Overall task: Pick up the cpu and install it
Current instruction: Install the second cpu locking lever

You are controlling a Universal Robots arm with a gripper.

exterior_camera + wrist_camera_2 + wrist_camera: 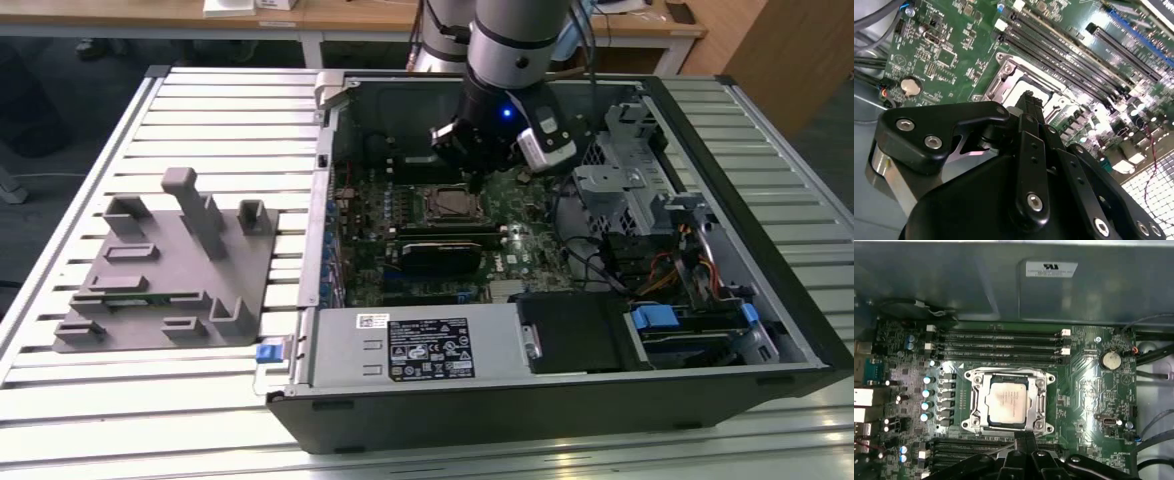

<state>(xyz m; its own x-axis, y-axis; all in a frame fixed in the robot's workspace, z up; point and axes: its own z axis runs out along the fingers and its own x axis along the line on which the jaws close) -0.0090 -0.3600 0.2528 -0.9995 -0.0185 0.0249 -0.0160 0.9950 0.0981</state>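
The cpu (1006, 400), a silvery square chip, lies flat inside the metal-framed socket (970, 405) on the green motherboard. In the exterior view the cpu (454, 206) sits in the middle of the open computer case, just below my gripper (477, 182). In the first wrist view my gripper (1025, 439) hangs at the socket's edge, apart from the chip, its black fingers pressed together with nothing between them. The second wrist view has the fingertips (1027, 100) over the socket frame (1004, 70), which they partly hide.
Memory slots (999, 345) run along both sides of the socket, a coin cell (1110, 360) and cables (1154, 430) lie beyond. A grey holder block (167, 265) stands on the slatted table at the exterior view's left. Drive cage (654, 190) and case walls hem in the board.
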